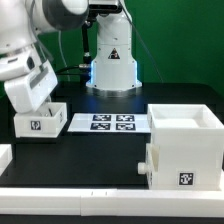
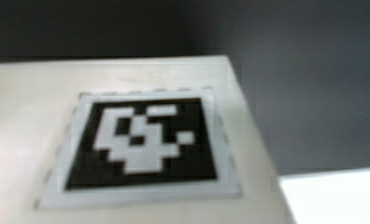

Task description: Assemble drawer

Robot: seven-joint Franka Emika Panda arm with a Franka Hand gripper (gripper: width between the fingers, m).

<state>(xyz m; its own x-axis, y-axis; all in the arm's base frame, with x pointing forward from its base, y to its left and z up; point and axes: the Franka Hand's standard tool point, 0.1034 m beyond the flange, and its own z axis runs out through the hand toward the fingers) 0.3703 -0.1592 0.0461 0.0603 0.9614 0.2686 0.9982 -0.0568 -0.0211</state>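
Observation:
A small white tray box with a tag on its front stands on the dark table at the exterior view's left. My gripper is right over it, at its rim; its fingers are hidden, so I cannot tell if they grip. The wrist view is filled by a white face of a part bearing a blurred tag; no fingers show there. The large hollow casing stands at the exterior view's right, open on top, tag on its front. A smaller white piece sits against its lower left side.
The marker board lies flat between the tray box and the casing. The arm's base stands behind it. A white rail runs along the front edge, and a white block sits at the far left.

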